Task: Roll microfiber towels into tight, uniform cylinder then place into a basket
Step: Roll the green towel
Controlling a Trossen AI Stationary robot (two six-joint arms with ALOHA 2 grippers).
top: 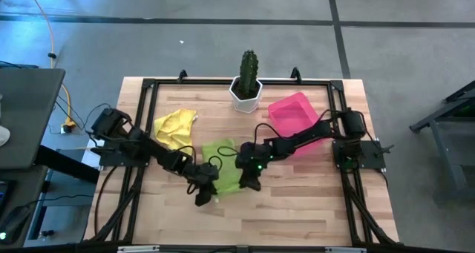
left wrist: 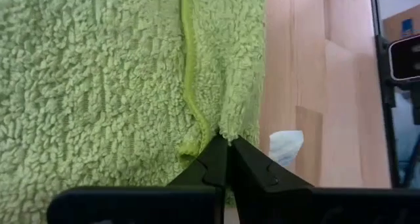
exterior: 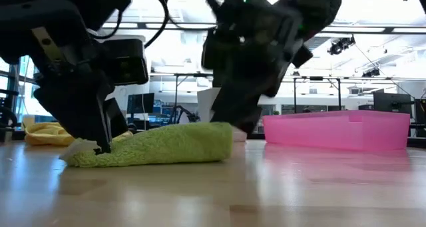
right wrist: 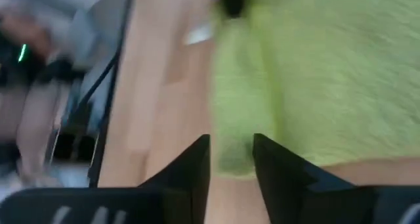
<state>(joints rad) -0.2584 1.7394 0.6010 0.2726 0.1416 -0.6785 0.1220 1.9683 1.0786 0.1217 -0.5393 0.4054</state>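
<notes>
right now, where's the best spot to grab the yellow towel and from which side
Probably a raised fold near the middle of the yellow towel, coming straight down from above. It lies crumpled on the table rather than flat, so its ridges give the fingers something to pinch. The left gripper, shut on the green towel, is the nearer arm.

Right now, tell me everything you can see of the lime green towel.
The lime green towel is a fluffy looped microfiber cloth with a stitched hem, lying folded in a low loose mound on the wooden table, between the yellow towel and the pink basket. The left gripper pinches its edge shut; the right gripper straddles another edge, fingers open.
</notes>
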